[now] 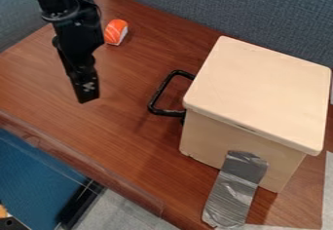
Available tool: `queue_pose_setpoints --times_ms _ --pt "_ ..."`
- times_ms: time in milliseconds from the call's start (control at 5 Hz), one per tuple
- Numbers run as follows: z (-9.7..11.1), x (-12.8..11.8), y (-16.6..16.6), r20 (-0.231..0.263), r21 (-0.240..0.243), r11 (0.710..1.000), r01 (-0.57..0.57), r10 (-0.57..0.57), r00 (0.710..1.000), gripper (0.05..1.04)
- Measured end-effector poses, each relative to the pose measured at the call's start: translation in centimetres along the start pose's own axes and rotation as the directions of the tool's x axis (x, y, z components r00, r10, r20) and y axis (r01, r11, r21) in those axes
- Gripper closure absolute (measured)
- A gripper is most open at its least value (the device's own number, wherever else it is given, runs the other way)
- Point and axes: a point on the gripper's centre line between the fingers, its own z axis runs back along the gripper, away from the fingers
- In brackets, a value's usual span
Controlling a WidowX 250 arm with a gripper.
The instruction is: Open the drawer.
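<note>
A pale wooden box [263, 87] stands upright in the right half of the camera view, its broad, flat top reaching slightly past its walls. The black handle [160, 91] juts from the side turned toward the arm, its ends meeting the box just beneath the top's rim. The drawer looks shut, its front turned out of sight; what is inside cannot be told.

A strip of silver tape [236, 190] runs from the box's near wall down onto the surface [120, 131], which is reddish-brown wood with a visible grain. A toy piece of sushi [116, 31], orange with pale stripes over white, lies toward the back, beside the arm [77, 29] as seen from the camera and well apart from the box. Blue-grey fabric partitions [195, 5] rise behind and meet in a corner. Below the near edge are a blue panel [36, 175] and light grey flooring [133, 207].

The arm comes in at the upper left, and the pincer [88, 96] hangs down over the wood, to the left of the handle and apart from it. Whether it is spread or pressed together cannot be told. A stretch of wood grain lies between the two. A clear strip [84, 165] follows the near left edge; the tape reaches down to the near edge.
</note>
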Motion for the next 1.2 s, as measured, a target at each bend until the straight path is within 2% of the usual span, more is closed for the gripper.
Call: queue_pose_setpoints --times_ms 200,400,600,1000,1200 --pt "-0.1 1.9 -1.9 0.019 -0.031 0.995 -0.092 0.093 0.996 0.083" --pt "-0.5 4.1 -2.2 0.058 -0.054 0.986 -0.16 0.163 0.985 0.083" --pt "-0.6 5.9 -1.9 0.08 -0.048 0.982 -0.181 0.185 0.979 0.083" --pt "-2.0 7.4 -0.9 0.119 -0.023 0.978 -0.206 0.207 0.971 0.083" --pt "-2.9 7.6 -0.9 0.114 -0.018 0.976 -0.218 0.219 0.969 0.083"
